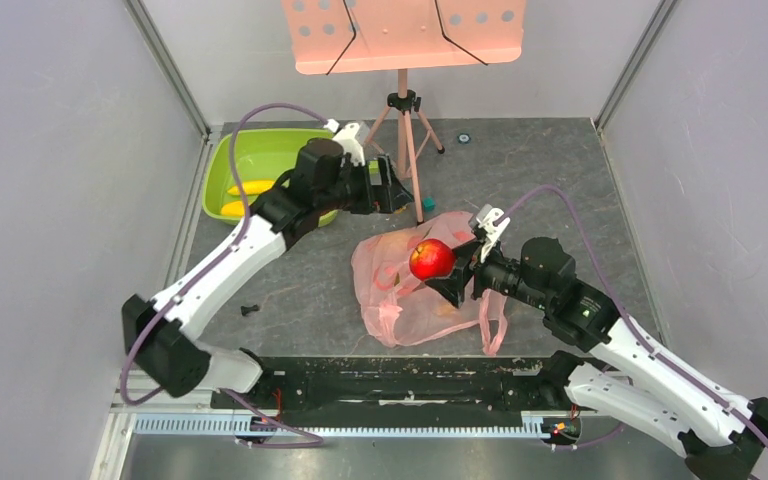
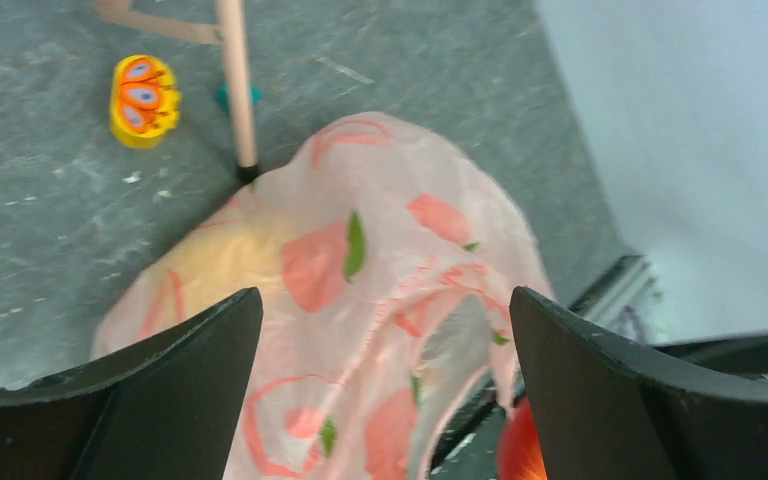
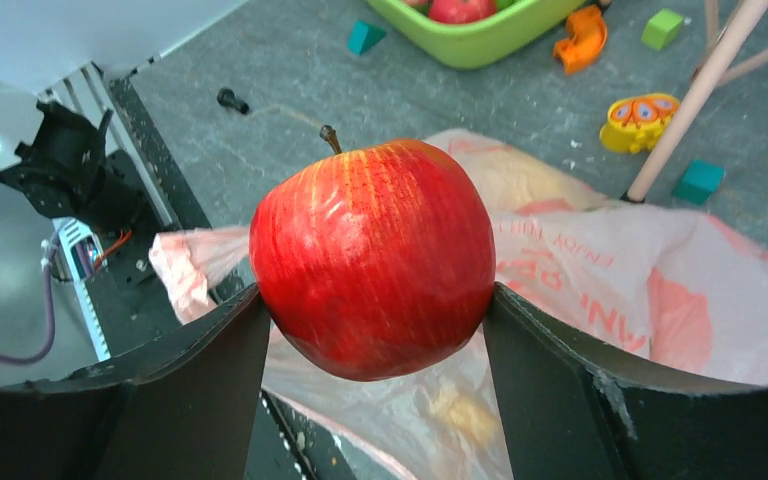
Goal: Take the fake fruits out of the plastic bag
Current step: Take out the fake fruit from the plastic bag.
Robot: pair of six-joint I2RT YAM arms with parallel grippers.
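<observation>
Top view: the right jaws had a red apple (image 1: 431, 259) pinched between them, held just above the pink plastic bag (image 1: 415, 310) lying mid-tabletop (image 1: 290, 290). The left jaws hung near the green basin (image 1: 218, 160) (two yellow fruits (image 1: 245, 188) in it already).

Left wrist view: jaws spread wide, nothing in them, bag right below.

Right wrist view: the apple was clamped snug, and a yellowish lump (image 3: 460, 412) showed through the bag.

Looked to me like the apple was mid-removal. Next it needed handing over to the left jaws.
</observation>
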